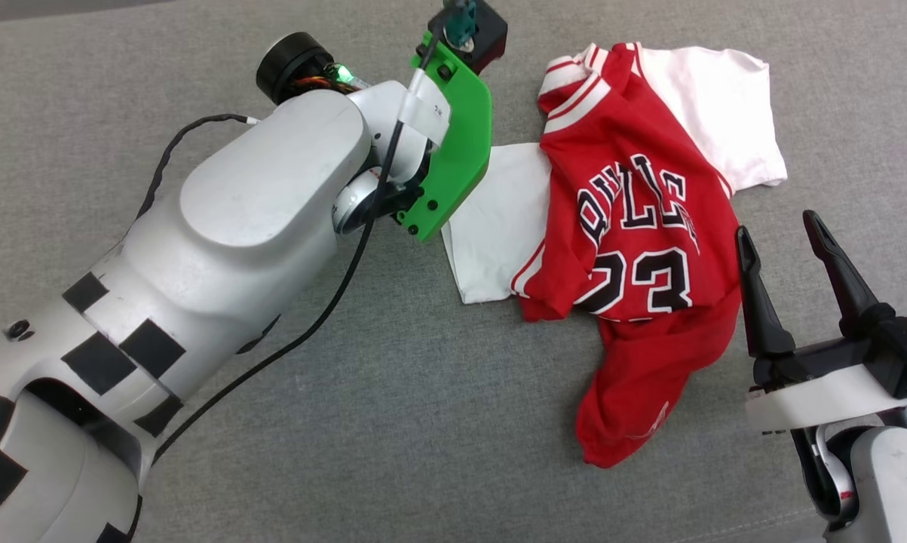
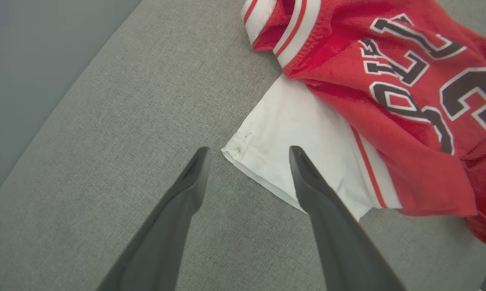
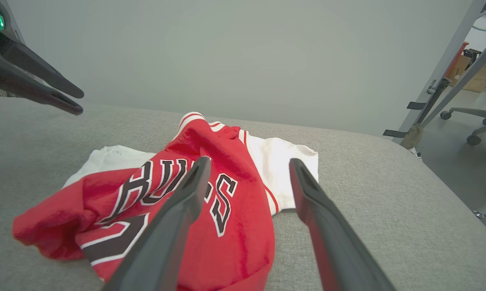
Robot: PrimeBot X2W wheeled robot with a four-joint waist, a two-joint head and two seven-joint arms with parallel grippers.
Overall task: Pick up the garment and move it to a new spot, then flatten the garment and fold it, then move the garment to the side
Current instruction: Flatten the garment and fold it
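The left tool [image 2: 249,150] hovers spread above the corner of the garment's [image 1: 634,226] white sleeve [image 2: 291,133], mid-frame, seemingly to pinch it; the right tool [image 1: 776,223] hangs spread, empty, lower right.

Bright, even light with faint soft shadows; wrist views bend at the edges.

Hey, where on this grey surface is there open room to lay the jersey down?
Widest bare patch: grey surface between the left arm and the red hem of the garment. A smaller one lies beyond the left arm, at the far edge. Crowded: the garment's right edge, beside the open right pincer, and its left white sleeve, facing the open left pincer.
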